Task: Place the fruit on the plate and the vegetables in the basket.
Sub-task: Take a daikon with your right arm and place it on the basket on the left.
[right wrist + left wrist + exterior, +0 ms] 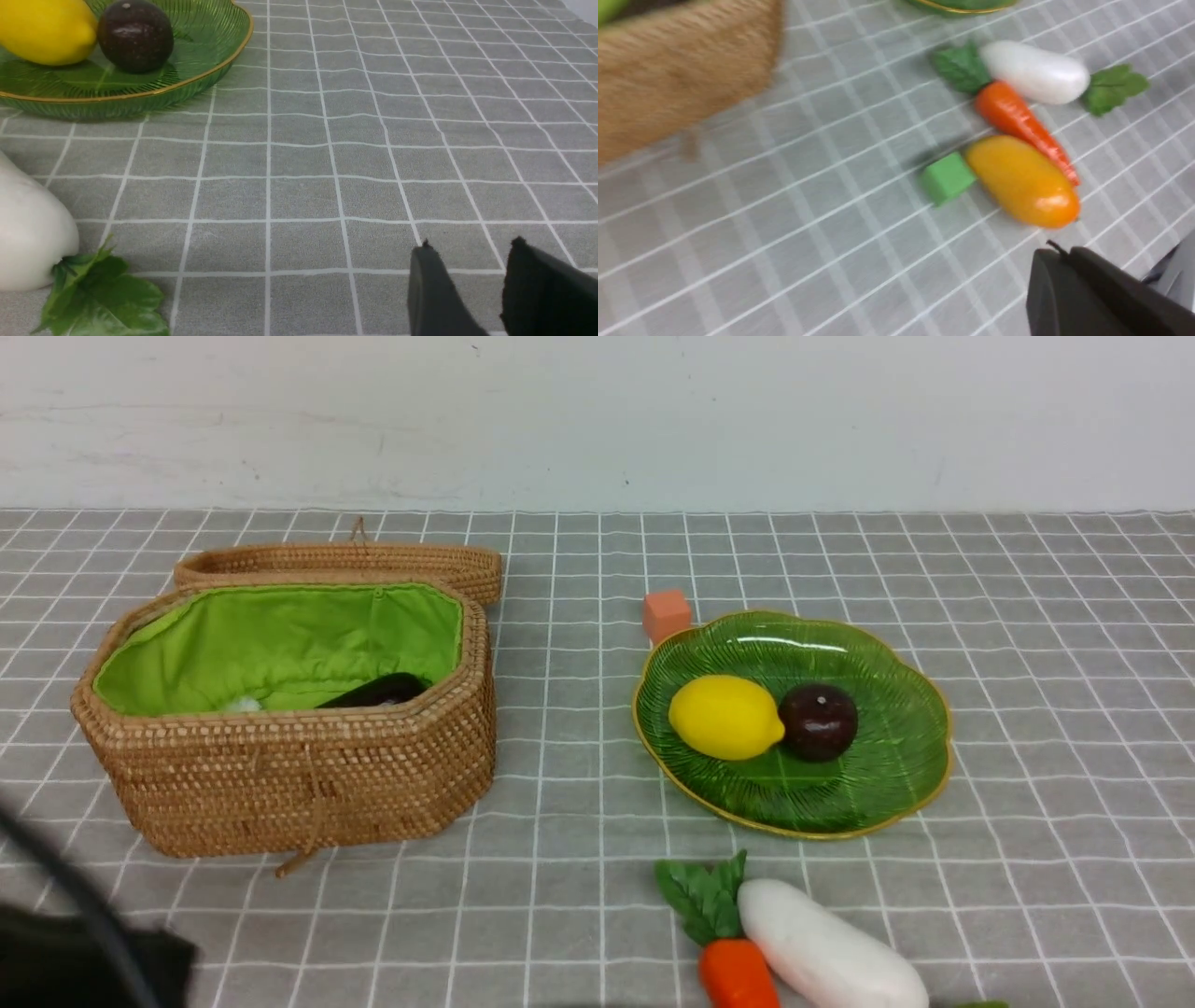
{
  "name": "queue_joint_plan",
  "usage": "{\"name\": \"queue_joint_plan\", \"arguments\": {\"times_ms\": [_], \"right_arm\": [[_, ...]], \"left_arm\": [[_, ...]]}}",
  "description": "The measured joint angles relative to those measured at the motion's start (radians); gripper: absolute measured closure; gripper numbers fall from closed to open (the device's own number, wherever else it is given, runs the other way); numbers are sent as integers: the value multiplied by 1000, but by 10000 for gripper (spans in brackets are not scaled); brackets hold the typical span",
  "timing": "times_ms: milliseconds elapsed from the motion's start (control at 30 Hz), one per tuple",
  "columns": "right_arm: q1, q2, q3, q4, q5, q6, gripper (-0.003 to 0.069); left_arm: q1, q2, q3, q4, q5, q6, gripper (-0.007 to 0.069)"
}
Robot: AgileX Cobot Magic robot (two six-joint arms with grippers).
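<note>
Sitting left, basket (299, 784) holding eggplant (378, 692); plate (840, 803) right of it carrying lemon (724, 717) and maroon fruit (818, 721). Nearer, cropped by front view's edge: radish (822, 952) touching carrot (738, 975); mango (1022, 179) and green cube (945, 178) visible from left wrist only. Open tablecloth (1074, 709) beyond plate's right rim. Left gripper (1059, 254) closed, empty; right gripper (472, 245) parted, empty.

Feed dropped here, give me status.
Left gripper shut, right gripper open. Lemon, dark fruit on plate; eggplant in basket. Mango, carrot, radish on table. Green cube against mango.

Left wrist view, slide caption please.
Oblong orange-yellow mango, orange carrot and white radish clustered beside a green cube on grey checked cloth.
</note>
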Motion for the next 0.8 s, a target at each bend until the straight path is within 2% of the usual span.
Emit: {"name": "queue_joint_plan", "arguments": {"times_ms": [67, 200, 800], "right_arm": [[0, 0, 0, 0, 0, 0, 419], [0, 0, 0, 0, 0, 0, 419], [0, 0, 0, 0, 0, 0, 419]], "left_arm": [[0, -62, 68, -51, -106, 18, 630], [0, -150, 86, -82, -194, 27, 630], [0, -172, 93, -73, -226, 29, 617]]}}
